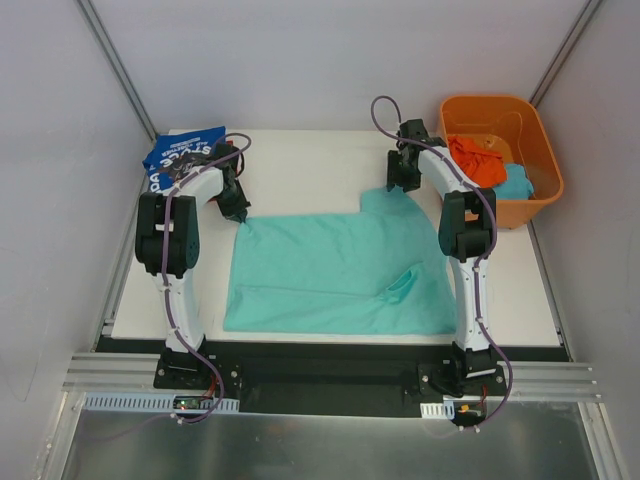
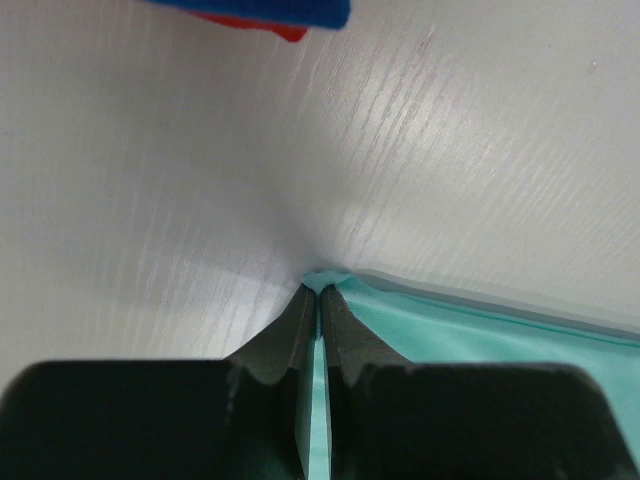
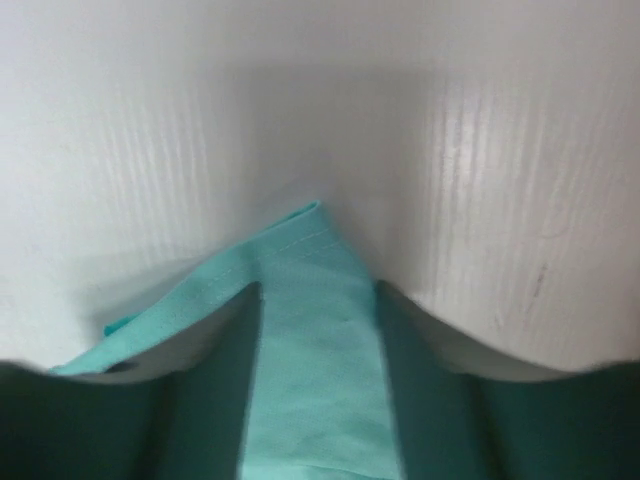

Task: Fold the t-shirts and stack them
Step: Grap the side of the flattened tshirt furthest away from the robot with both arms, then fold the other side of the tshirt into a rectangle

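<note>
The mint-teal t-shirt (image 1: 335,265) lies spread flat on the white table (image 1: 300,160). My left gripper (image 1: 238,212) is at its far left corner. In the left wrist view the gripper (image 2: 320,288) is shut on that corner of teal cloth (image 2: 470,330). My right gripper (image 1: 403,182) is over the shirt's far right corner. In the right wrist view the gripper (image 3: 315,290) is open, its fingers (image 3: 245,330) on either side of the cloth's corner (image 3: 310,250). The folded royal-blue t-shirt (image 1: 180,155) with white lettering lies at the back left. A red t-shirt (image 1: 476,160) lies in the tub.
The orange plastic tub (image 1: 487,99) stands at the back right, on the table, holding the red shirt and a teal cloth (image 1: 515,185). The blue shirt's edge with a red sliver under it (image 2: 285,30) shows at the top of the left wrist view. White walls enclose the table.
</note>
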Robot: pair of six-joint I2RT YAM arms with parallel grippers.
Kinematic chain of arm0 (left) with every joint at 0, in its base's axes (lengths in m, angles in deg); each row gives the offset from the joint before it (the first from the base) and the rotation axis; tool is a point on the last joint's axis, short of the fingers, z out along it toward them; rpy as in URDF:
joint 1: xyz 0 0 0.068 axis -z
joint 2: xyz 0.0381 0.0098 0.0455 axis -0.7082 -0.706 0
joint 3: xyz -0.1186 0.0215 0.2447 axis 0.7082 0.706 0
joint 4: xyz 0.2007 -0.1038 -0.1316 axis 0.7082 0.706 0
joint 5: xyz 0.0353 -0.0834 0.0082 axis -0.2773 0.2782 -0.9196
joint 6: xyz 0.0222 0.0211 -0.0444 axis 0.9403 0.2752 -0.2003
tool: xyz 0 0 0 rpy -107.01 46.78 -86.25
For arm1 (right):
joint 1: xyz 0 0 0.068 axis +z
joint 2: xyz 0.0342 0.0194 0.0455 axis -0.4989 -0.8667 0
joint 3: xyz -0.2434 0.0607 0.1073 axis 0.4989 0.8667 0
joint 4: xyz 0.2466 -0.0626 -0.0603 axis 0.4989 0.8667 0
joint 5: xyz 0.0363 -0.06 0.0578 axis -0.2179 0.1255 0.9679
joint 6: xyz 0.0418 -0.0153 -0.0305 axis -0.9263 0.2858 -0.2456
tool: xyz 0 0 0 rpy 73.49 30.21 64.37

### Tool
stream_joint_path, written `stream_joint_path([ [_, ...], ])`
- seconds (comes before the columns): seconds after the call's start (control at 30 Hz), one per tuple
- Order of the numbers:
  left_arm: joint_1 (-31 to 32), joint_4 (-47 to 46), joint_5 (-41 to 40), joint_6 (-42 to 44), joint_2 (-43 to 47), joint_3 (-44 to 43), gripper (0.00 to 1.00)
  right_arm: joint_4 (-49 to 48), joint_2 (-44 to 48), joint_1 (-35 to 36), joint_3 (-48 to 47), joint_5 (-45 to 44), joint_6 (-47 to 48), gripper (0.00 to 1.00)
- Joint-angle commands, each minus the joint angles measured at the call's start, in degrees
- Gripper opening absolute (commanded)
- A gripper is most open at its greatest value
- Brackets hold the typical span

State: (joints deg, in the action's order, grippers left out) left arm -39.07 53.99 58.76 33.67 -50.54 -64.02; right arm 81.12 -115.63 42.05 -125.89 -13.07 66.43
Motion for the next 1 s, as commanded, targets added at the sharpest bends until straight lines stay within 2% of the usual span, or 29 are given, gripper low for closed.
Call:
stream_joint_path([
  [0.0, 0.13, -0.63, 1.81, 2.52, -0.84, 1.20, 0.00, -1.52, -0.93, 0.54, -0.59, 4.12, 0.50, 0.42],
  [0.03, 0.13, -0.63, 1.90, 2.52, -0.31, 1.20, 0.00, -1.78, -0.75, 0.54, -0.77, 3.86, 0.50, 0.36],
  [0.07, 0.13, -0.72, 1.98, 2.52, -0.13, 0.50, 0.00, -2.57, -0.75, 0.54, -1.12, 3.77, 0.67, 0.24],
  [0.13, 0.22, -0.63, 1.81, 3.05, -0.05, -0.99, 0.00, -2.84, -1.01, 0.45, -2.78, 3.68, 1.11, 0.16],
  [0.17, 0.13, -0.63, 1.72, 3.31, -0.05, -2.48, 0.00, -2.92, -1.01, 0.36, -4.62, 3.33, 1.29, 0.00],
  [0.27, 0.13, -0.63, 2.33, 3.92, 1.71, -3.46, 0.00, -4.32, 1.17, 0.36, -4.82, 4.11, 1.99, 0.01],
  [0.37, 0.22, -0.90, 1.72, 4.19, 5.57, -1.19, 0.00, -8.70, 7.39, 0.54, 0.18, 6.38, 3.39, 0.01],
  [0.5, 0.66, -4.23, 2.94, 4.98, 13.11, 6.37, 0.00, -13.82, 16.81, 1.06, 14.83, 11.23, 6.55, 0.01],
  [0.6, 2.23, -7.48, 3.74, 5.42, 18.30, 13.14, 0.00, -15.40, 24.19, 2.20, 21.80, 12.64, 9.10, 0.01],
  [0.73, 4.26, -8.98, 2.08, 4.02, 24.64, 19.64, 0.00, -15.67, 32.37, 4.13, 33.65, 12.20, 10.60, 0.01],
  [0.97, 5.76, -10.56, 0.84, 0.77, 36.33, 32.64, 0.00, -16.37, 49.22, 4.84, 49.99, 10.18, 7.27, 0.01],
])
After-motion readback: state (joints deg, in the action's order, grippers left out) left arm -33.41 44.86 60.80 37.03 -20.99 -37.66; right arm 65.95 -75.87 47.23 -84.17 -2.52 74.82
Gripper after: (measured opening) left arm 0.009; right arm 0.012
